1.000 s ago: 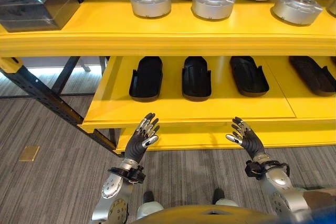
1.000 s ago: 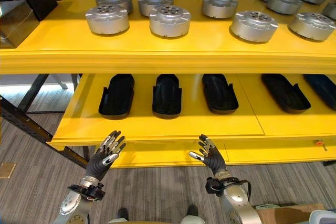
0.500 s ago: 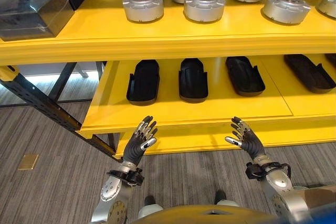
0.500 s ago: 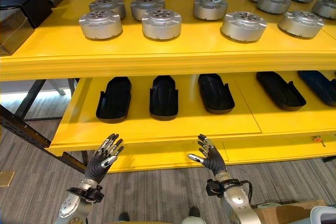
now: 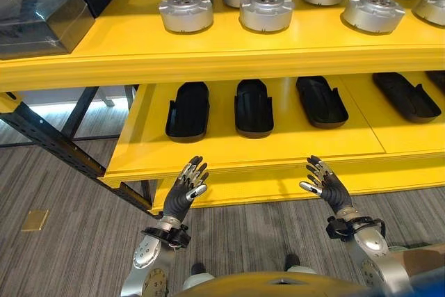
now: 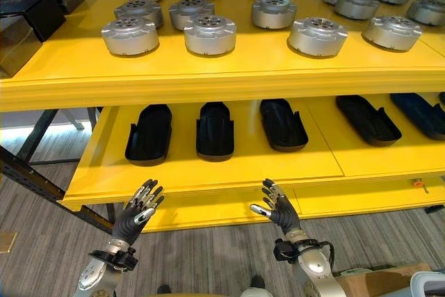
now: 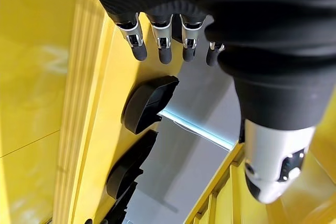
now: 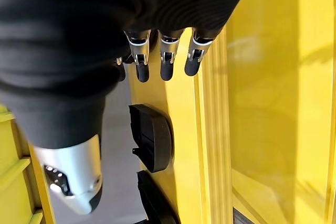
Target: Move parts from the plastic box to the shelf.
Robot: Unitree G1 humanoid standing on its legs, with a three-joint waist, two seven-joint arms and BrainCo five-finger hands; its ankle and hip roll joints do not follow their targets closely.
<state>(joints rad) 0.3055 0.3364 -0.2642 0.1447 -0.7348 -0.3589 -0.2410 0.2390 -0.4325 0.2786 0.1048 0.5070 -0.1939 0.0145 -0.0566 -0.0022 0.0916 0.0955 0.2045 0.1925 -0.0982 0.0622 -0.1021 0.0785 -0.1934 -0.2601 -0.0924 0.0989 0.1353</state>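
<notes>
Since the earlier frames the whole scene has slid slightly, a shift of the camera; both hands hover as before, short of the shelf.

Left eye view: the left hand (image 5: 186, 189) and the right hand (image 5: 324, 183) are raised with fingers straight and spread, each holding nothing, just in front of the lower shelf (image 5: 208, 154). Black trays (image 5: 188, 107) lie in a row on that level; round silver parts (image 5: 266, 11) stand in rows on the upper shelf (image 5: 208, 53).

Right eye view: the same layout, with dark boxes (image 6: 17, 22) at the left end of the upper level (whether one of them is the plastic box named in the task cannot be told).

Left wrist view: relaxed fingers (image 7: 164, 40) point along the yellow edge toward a tray, touching nothing.

Right wrist view: fingers (image 8: 167, 56) likewise straight, clear of the shelf.

Progress, as a judgement: many parts already rest on the shelf, no part is in hand, and the next pick has not begun; how many remain cannot be told.
</notes>
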